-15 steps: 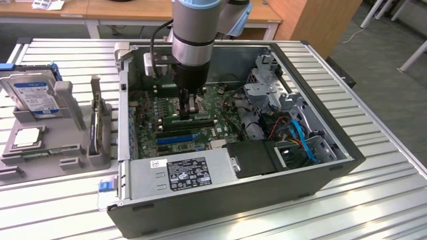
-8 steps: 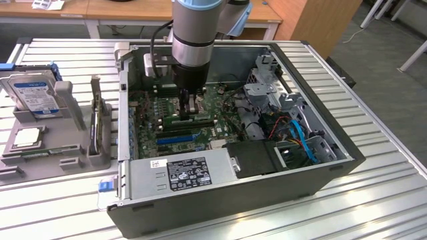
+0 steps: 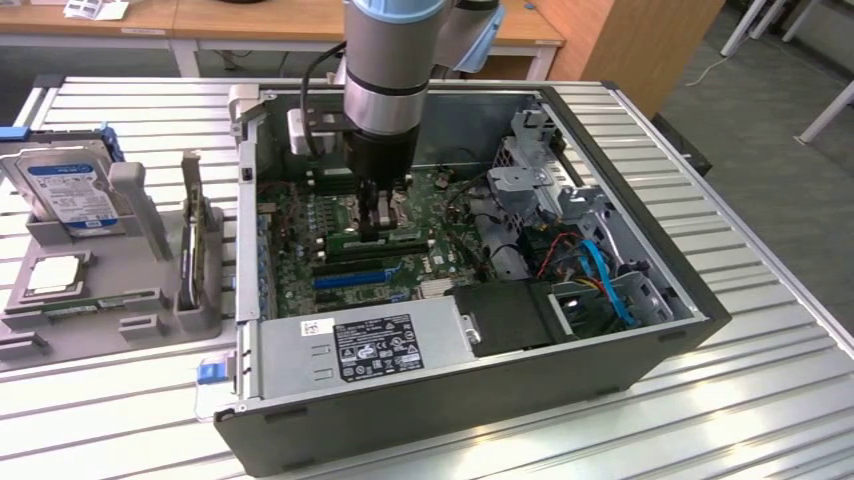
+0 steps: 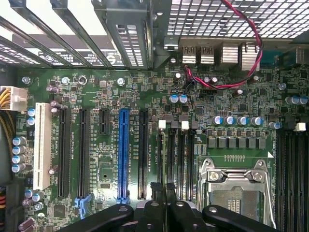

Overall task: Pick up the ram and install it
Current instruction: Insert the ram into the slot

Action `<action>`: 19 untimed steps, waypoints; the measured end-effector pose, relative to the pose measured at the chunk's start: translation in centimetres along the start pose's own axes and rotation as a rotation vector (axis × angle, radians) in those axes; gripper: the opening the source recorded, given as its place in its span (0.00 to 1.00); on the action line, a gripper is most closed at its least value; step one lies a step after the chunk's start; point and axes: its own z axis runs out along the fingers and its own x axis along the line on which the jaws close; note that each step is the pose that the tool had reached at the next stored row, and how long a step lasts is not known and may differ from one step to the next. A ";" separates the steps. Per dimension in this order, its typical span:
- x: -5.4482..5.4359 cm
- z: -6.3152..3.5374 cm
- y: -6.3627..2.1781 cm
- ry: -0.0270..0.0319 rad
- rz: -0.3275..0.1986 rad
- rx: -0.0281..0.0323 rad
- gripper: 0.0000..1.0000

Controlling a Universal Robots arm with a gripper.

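Aluminium slatted table (image 3: 761, 390) carries the open PC case (image 3: 467, 410); wooden desks (image 3: 254, 18) stand behind. Gripper (image 3: 380, 228) (image 4: 163, 189) hangs inside the case over the motherboard (image 4: 101, 101), fingers (image 4: 156, 195) nearly together. Ram (image 3: 414, 241) lies right under the fingertips along the memory slots; gripped or just touched, can't tell.

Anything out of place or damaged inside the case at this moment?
Nothing looks damaged or spilled. One oddity: the CPU socket on the motherboard stands empty, and a red cable lies loose across the board near the rear ports.
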 end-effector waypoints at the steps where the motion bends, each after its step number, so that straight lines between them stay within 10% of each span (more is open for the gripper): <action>1: 0.0 0.06 0.00 0.0000 0.000 0.0002 0.12; 19: 0.0 0.41 -0.01 0.0001 0.000 0.0012 0.12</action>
